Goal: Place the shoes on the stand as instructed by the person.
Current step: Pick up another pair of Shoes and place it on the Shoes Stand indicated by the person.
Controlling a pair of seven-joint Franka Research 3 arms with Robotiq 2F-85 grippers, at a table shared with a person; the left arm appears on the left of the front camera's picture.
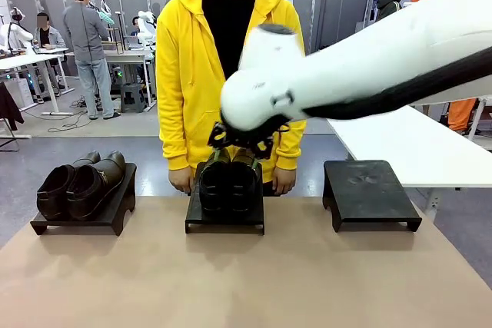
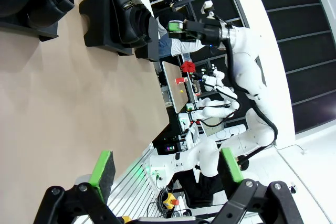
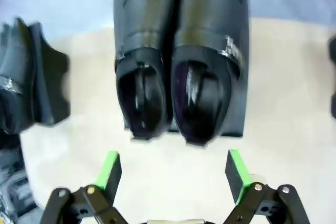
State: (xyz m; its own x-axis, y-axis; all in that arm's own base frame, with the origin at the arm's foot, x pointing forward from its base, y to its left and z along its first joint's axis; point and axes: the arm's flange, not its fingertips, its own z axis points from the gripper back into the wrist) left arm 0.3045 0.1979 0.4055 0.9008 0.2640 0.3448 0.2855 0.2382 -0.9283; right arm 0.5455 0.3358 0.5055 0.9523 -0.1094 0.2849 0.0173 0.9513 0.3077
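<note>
Brown tabletop (image 1: 246, 282) up front, three low black stands in a row and the person (image 1: 228, 74) in yellow at twelve o'clock behind the middle one. From the front camera, one pair of shoes (image 1: 81, 183) sits on the stand at nine o'clock (image 1: 115, 217), a second pair (image 1: 229, 178) on the middle stand (image 1: 224, 222), and the stand at three o'clock (image 1: 369, 190) is bare. The right arm sweeps in across the middle, its gripper (image 1: 242, 140) hanging just above that second pair; the black jaws show beneath the arm here.

Left wrist camera, rolled sideways: left gripper (image 2: 165, 169) spread wide, holding nothing, hovering well apart from the shoes over bare table.

Right wrist camera: right gripper (image 3: 176, 169) wide open and empty, the middle pair (image 3: 178, 61) at twelve o'clock. The right arm is on the move. Which stand the person wants, I can't tell: their hands just hang at their sides.
</note>
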